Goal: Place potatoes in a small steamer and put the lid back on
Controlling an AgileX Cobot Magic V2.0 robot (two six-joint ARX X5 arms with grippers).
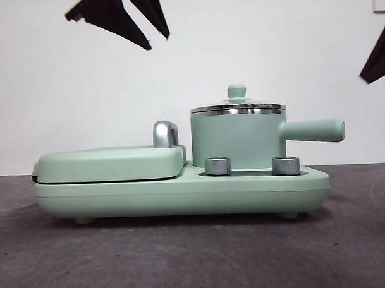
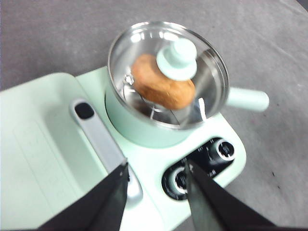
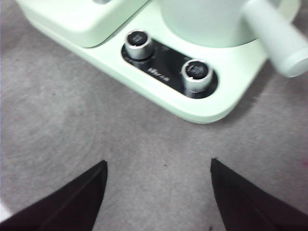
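The potato lies inside the small steamer, with the lid seated on its rim. Both steps appear complete. The left gripper and the right gripper hang apart-jawed and empty; only withdrawal seems left.

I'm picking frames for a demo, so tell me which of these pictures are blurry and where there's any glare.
Front view: sharp and evenly lit, a soft shadow under the cooker base. Left wrist view: slightly soft, with glare streaks on the glass lid over the potato. Right wrist view: the blurriest, the knobs and pot handle smeared.
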